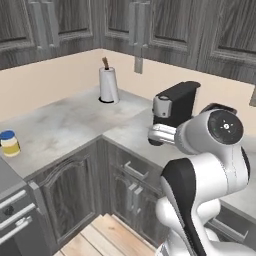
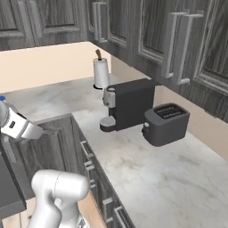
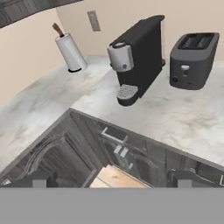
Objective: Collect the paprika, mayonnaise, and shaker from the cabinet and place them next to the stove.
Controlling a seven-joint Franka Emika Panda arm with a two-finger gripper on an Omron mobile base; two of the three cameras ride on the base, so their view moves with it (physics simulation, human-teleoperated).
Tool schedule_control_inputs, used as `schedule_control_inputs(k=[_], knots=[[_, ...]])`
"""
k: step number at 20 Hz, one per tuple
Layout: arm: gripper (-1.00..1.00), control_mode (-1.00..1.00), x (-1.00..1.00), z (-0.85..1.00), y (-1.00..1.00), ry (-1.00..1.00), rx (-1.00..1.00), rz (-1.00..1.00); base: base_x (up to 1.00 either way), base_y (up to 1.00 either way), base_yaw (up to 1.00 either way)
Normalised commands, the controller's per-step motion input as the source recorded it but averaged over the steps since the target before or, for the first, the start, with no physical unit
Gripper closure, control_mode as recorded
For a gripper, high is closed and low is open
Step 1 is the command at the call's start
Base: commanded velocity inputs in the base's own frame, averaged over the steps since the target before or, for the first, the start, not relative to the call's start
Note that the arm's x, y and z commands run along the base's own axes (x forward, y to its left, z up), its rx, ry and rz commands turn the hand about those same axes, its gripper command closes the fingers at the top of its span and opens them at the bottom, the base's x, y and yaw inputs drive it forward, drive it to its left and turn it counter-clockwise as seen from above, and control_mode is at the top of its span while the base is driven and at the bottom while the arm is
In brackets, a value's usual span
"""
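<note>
The mayonnaise (image 1: 9, 143) stands on the counter (image 1: 65, 125) at the left edge of the left base view, beside the stove's (image 1: 7, 182) corner. In the hand view, the gripper (image 3: 111, 179) spreads wide and empty at the bottom, coffee machine (image 3: 138, 59) and toaster (image 3: 194, 54) above.

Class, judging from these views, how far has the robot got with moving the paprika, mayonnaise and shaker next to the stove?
Done: the mayonnaise stands on the counter near the stove's edge. In hand: nothing; the gripper is open and empty, facing the coffee machine. Left: paprika and shaker, neither seen on the counter.
</note>
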Motion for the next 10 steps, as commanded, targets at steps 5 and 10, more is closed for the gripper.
schedule_control_inputs(k=[5, 10], knots=[[-1.0, 1.0, 0.0, 0.0, 0.0, 0.0, 0.0, 0.0, -0.06, -0.94, -0.36], [-1.0, 1.0, 0.0, 0.0, 0.0, 0.0, 0.0, 0.0, -0.23, -0.77, -0.41]])
